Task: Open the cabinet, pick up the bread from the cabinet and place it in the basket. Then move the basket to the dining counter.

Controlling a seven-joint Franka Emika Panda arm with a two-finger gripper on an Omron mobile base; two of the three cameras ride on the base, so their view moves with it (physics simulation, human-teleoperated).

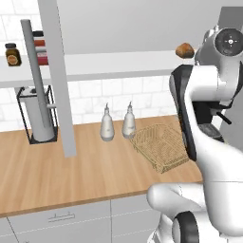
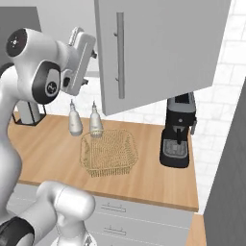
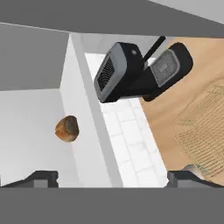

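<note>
The grey cabinet (image 1: pixel 118 64) stands open, its doors (image 2: pixel 158 48) swung out. The bread (image 1: pixel 185 50), a small golden-brown bun, rests on the pale inner shelf at the right. In the hand view the bread (image 3: pixel 67 128) lies left of centre and some way ahead of my gripper (image 3: pixel 113 179), which is open with nothing between its fingertips (image 3: pixel 41 178). My hand (image 2: pixel 80 45) is raised at shelf height beside the right door. The tan wire basket (image 1: pixel 159 146) (image 2: pixel 109 153) sits empty on the wood worktop below. The dining counter is out of view.
Two pale bottles (image 1: pixel 107 124) (image 1: pixel 128 121) stand just behind the basket. A black coffee machine (image 2: pixel 178 132) sits to its right against the tiled wall. A wire rack (image 1: pixel 38 114) holds a cylinder at far left, below a jar (image 1: pixel 13 53). Grey drawers (image 1: pixel 61 218) run under the worktop.
</note>
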